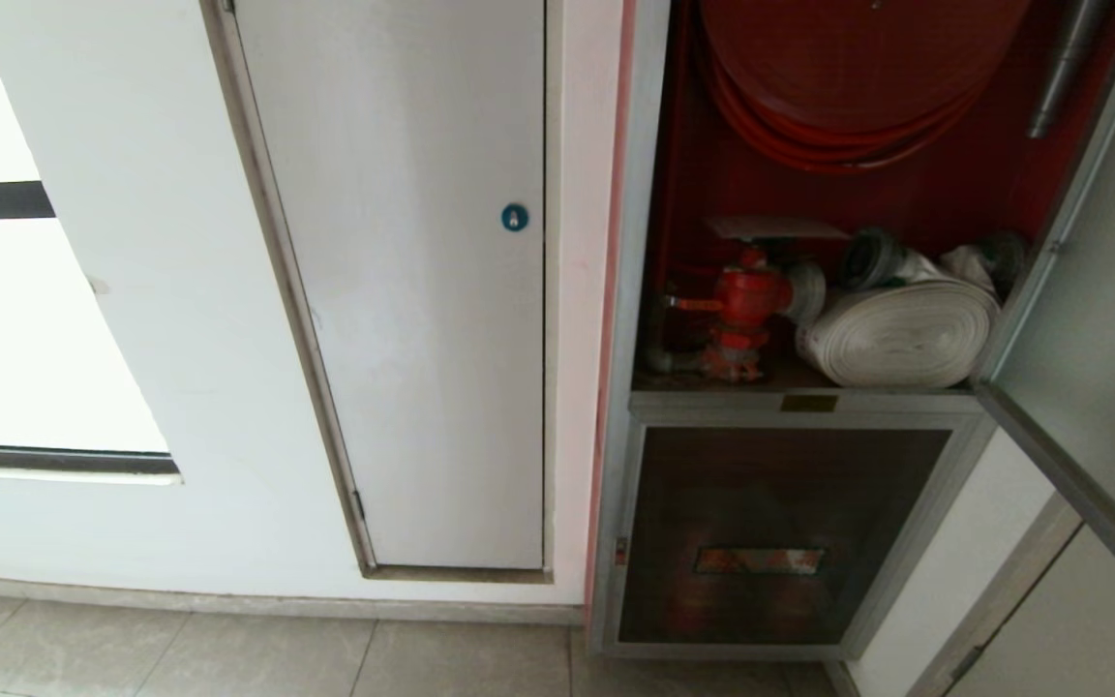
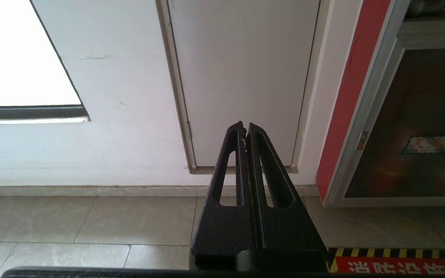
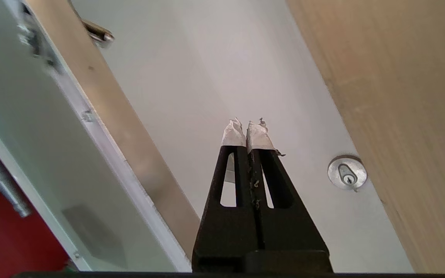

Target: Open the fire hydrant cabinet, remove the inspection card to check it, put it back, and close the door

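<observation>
The fire hydrant cabinet (image 1: 637, 290) stands open, red inside, with a red hose reel (image 1: 848, 87), a red valve (image 1: 746, 300) and a white rolled hose (image 1: 906, 334). The inspection card (image 1: 775, 228) lies flat on top of the valve. The door (image 1: 1090, 319) is swung out to the right. Neither arm shows in the head view. My right gripper (image 3: 247, 127) is shut and empty, its white-taped tips held beside the open door (image 3: 33, 135), apart from it. My left gripper (image 2: 245, 125) is shut and empty, held well above the floor.
A white-grey panel with a blue round lock (image 1: 514, 217) is left of the cabinet. Below the shelf sits a smaller dark glass panel (image 1: 770, 532). Past the right gripper are a pale door with a silver lock (image 3: 347, 172) and a wooden surface (image 3: 400, 96). Tiled floor (image 2: 91, 224) lies below.
</observation>
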`<state>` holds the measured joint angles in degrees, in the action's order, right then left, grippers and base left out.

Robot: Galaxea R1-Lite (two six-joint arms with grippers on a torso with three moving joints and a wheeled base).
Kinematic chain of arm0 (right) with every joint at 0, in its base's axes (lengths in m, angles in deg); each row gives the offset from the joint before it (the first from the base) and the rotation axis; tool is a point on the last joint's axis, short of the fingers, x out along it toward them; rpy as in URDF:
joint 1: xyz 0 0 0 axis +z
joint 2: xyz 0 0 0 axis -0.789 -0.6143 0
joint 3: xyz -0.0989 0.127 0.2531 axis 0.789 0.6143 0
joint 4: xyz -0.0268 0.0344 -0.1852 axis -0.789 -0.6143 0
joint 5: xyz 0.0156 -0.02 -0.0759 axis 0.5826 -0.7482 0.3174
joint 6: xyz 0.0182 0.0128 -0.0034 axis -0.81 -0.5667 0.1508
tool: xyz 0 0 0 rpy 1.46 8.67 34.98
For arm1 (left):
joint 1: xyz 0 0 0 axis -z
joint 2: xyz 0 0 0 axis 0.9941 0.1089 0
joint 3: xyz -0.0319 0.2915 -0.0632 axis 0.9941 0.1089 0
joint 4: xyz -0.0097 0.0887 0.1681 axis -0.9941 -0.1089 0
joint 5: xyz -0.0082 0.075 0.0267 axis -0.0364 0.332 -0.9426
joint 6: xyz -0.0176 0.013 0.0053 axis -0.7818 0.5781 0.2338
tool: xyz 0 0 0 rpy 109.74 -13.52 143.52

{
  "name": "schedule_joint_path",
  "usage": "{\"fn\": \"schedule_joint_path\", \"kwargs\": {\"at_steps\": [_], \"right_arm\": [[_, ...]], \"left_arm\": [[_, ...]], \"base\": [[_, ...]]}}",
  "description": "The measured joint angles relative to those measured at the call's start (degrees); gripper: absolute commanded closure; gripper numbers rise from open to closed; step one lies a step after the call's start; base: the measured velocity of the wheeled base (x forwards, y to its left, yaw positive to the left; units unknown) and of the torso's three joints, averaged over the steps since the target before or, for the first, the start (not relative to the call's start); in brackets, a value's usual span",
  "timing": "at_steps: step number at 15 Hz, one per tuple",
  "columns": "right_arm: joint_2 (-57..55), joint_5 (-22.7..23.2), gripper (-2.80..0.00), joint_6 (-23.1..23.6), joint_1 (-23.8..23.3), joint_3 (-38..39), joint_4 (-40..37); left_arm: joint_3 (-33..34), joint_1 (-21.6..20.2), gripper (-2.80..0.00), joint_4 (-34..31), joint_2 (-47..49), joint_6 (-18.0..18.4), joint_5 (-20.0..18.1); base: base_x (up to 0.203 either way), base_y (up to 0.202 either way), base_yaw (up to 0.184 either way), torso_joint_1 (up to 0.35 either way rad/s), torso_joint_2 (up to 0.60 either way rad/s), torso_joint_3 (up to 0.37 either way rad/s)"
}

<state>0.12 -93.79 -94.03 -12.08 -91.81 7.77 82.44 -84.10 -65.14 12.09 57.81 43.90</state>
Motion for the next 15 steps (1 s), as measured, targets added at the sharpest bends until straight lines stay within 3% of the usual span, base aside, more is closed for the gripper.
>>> {"fn": "schedule_joint_path", "kwargs": {"at_steps": [6, 11, 15], "right_arm": [[-5.15, 7.56, 0.0, 0.11, -0.42, -2.09, -0.26], [-6.55, 11.04, 0.0, 0.28, 1.51, -2.71, -0.66], [-4.85, 11.26, 0.0, 0.57, 7.2, -2.01, -5.39]], "left_arm": [[0.0, 0.0, 0.0, 0.0, 0.0, 0.0, 0.02], [0.0, 0.0, 0.0, 0.01, 0.0, 0.0, -0.01], [0.0, -0.02, 0.0, 0.0, 0.0, 0.0, 0.0]], "base": [[0.0, 0.0, 0.0, 0.0, 0.0, 0.0], [0.0, 0.0, 0.0, 0.0, 0.0, 0.0], [0.0, 0.0, 0.0, 0.0, 0.0, 0.0]]}}
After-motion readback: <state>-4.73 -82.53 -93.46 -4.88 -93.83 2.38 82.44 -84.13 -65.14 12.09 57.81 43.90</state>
